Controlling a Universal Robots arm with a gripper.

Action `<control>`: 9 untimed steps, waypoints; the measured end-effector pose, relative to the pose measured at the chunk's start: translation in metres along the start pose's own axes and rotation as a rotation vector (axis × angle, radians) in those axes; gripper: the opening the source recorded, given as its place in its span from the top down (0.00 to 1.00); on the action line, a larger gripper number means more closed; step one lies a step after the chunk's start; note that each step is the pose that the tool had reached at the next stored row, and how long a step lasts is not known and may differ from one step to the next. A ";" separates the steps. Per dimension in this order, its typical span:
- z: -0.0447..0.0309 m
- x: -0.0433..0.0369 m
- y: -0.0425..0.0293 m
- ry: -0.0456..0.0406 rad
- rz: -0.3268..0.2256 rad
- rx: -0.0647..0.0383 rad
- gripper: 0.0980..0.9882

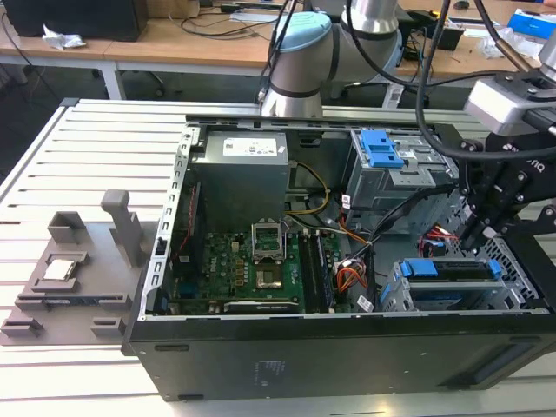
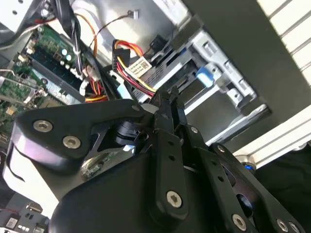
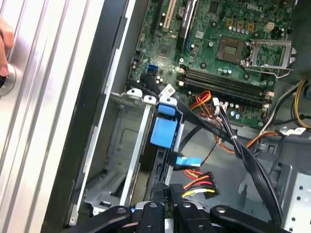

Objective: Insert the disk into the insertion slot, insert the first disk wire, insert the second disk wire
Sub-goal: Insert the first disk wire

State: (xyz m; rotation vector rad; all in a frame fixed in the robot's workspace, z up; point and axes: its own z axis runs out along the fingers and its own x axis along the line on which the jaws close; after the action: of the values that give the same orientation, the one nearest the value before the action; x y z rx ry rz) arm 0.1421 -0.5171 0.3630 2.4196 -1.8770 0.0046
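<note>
The disk (image 1: pixel 456 270) lies seated in the insertion slot (image 1: pixel 521 300), the low grey cage at the case's corner on the exterior view's right. Its blue carrier (image 3: pixel 163 130) shows in the first wrist view and its blue tab (image 2: pixel 204 75) in the second. My black gripper (image 1: pixel 474 233) hangs just behind the disk's rear edge. Its fingers (image 3: pixel 164 195) stand close together on the black plug of a red, yellow and black disk wire (image 3: pixel 198 180) (image 2: pixel 132 57). A second disk wire with a blue plug (image 3: pixel 187 160) lies loose beside the carrier.
A taller grey bay with a blue latch (image 1: pixel 380 149) stands behind the slot. The motherboard (image 1: pixel 252 265) and power supply (image 1: pixel 241 169) take up the case's other side. Cable bundles (image 3: pixel 252 160) cross near the gripper. A hand (image 3: pixel 4 43) rests on the table rail.
</note>
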 end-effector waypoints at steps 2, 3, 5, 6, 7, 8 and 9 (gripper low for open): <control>0.0004 0.0002 0.0048 -0.0012 0.000 0.000 0.92; 0.0006 0.0009 0.0071 -0.0028 0.000 0.001 0.92; 0.0011 0.0025 0.0080 -0.0047 0.001 0.001 0.92; 0.0015 0.0028 0.0081 -0.0070 0.009 0.001 0.92; 0.0019 0.0028 0.0082 -0.0087 0.036 0.000 0.92; 0.0021 0.0029 0.0083 -0.0103 0.064 -0.001 0.92; 0.0023 0.0029 0.0082 -0.0126 0.102 -0.003 0.92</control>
State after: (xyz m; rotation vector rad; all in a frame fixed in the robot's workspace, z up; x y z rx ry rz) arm 0.1348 -0.5220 0.3613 2.3248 -2.0015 -0.0074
